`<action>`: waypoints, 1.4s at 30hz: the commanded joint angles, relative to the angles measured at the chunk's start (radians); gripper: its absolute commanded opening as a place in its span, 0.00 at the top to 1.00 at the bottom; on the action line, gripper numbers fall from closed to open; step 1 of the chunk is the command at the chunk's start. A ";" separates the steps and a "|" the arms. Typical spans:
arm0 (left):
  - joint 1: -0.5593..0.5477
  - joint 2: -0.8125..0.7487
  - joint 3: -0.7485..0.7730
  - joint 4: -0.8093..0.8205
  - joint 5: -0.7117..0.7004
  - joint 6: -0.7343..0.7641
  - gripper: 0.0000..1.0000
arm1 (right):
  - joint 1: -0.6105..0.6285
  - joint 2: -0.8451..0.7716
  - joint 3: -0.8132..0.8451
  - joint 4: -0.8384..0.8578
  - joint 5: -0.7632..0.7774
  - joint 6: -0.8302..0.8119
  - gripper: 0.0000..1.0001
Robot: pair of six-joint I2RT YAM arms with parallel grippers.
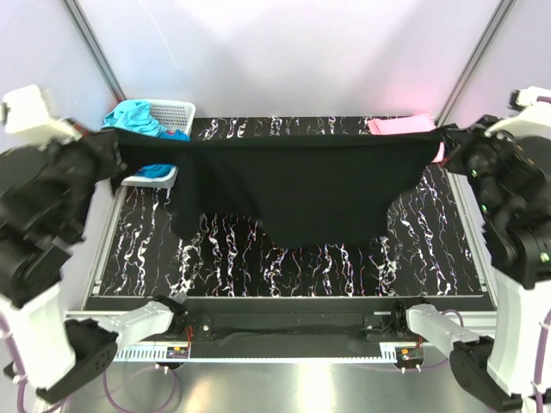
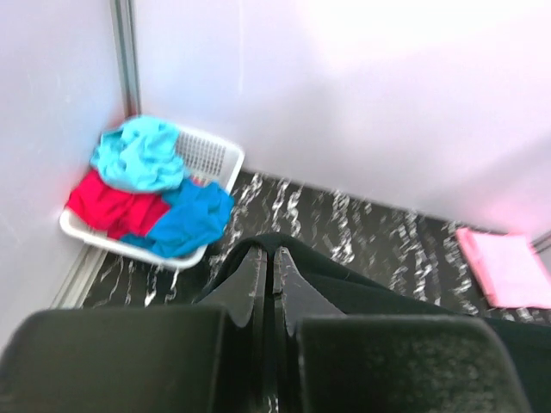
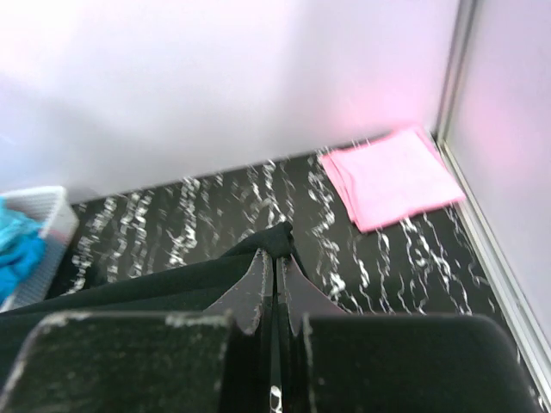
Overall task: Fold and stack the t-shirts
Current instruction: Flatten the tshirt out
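**Our tally, kind by kind**

We count five t-shirts, one of each colour: one black t-shirt point(image 1: 301, 194), one pink t-shirt point(image 3: 392, 176), one teal t-shirt point(image 2: 138, 153), one red t-shirt point(image 2: 108, 206) and one blue t-shirt point(image 2: 189, 219). Whether the pink fold is a single shirt or several, we cannot tell. We count one white basket point(image 2: 207, 155) and one marbled table point(image 1: 430, 249). We count two arms with one gripper each, the left gripper point(image 2: 269, 251) and the right gripper point(image 3: 275, 255), and two fingers on each gripper
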 commanded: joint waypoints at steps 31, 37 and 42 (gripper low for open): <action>0.004 0.372 0.226 -0.024 -0.009 -0.003 1.00 | 0.015 0.202 -0.034 0.125 0.056 -0.030 1.00; 0.004 0.268 0.237 -0.075 -0.060 0.002 1.00 | 0.041 0.140 0.023 0.087 0.030 -0.043 1.00; 0.004 0.127 0.169 -0.104 -0.069 -0.021 1.00 | 0.043 0.071 0.024 0.061 -0.013 -0.044 1.00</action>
